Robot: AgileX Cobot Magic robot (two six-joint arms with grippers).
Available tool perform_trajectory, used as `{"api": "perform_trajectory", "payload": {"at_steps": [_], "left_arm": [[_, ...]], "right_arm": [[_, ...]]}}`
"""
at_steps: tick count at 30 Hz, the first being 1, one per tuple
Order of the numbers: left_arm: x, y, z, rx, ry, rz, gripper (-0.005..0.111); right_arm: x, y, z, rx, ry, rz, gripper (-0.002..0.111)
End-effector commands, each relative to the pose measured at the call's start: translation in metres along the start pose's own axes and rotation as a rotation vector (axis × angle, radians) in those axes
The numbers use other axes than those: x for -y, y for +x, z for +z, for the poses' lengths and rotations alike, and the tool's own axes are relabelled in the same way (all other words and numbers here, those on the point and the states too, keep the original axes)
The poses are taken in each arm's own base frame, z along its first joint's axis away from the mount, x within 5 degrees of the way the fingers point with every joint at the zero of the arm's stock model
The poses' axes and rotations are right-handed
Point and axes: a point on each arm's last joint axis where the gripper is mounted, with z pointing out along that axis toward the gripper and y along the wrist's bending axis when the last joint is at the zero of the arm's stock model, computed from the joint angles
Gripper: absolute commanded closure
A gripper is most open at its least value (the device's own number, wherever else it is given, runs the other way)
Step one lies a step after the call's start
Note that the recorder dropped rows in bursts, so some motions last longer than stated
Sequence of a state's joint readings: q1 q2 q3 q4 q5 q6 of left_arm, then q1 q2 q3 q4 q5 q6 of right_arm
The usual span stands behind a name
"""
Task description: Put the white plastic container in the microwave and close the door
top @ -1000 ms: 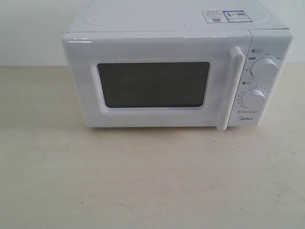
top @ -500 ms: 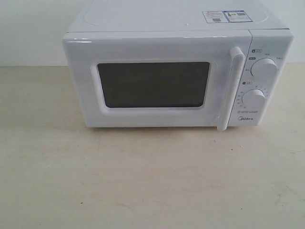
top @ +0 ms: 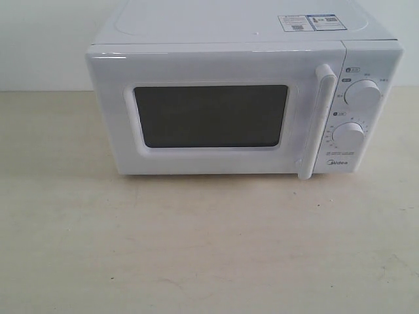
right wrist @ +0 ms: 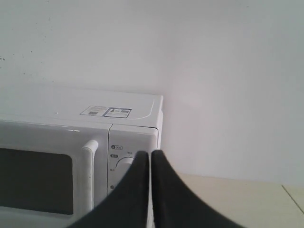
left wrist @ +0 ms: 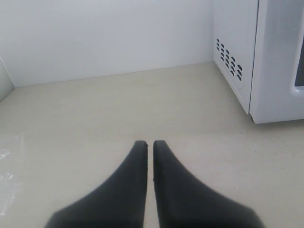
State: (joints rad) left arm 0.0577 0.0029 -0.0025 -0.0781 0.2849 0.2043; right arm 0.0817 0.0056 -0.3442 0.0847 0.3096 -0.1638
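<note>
Door (top: 209, 65) flush on microwave (top: 229, 23), dark window (top: 211, 116) hiding the inside from me; left gripper (left wrist: 148, 145) and right gripper (right wrist: 150, 154) pinched narrow, empty.

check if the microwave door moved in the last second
No. The door stays shut, its handle at the same spot beside the upper knob in the exterior view.

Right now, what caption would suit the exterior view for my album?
White microwave on a beige table, door shut, two knobs beside its handle.
</note>
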Motion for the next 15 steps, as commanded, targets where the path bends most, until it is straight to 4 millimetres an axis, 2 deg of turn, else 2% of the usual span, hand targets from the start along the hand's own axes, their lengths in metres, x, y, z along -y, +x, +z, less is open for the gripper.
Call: {"api": "perform_trajectory", "payload": {"at_steps": [1, 7, 14, 15], "left_arm": [[0.0, 0.001, 0.0, 0.0, 0.002, -0.022, 0.102], [0.0, 0.001, 0.0, 0.0, 0.002, -0.022, 0.102], [0.0, 0.001, 0.0, 0.0, 0.002, -0.022, 0.102], [0.0, 0.001, 0.0, 0.0, 0.002, -0.022, 0.102]], "right_arm": [[0.0, 0.013, 0.005, 0.022, 0.011, 0.078, 0.108], [-0.002, 0.047, 0.013, -0.047, 0.014, 0.117, 0.108], [-0.003, 0.067, 0.015, -0.108, 0.024, 0.213, 0.108], [-0.004, 0.075, 0.016, -0.131, 0.03, 0.226, 0.108]]}}
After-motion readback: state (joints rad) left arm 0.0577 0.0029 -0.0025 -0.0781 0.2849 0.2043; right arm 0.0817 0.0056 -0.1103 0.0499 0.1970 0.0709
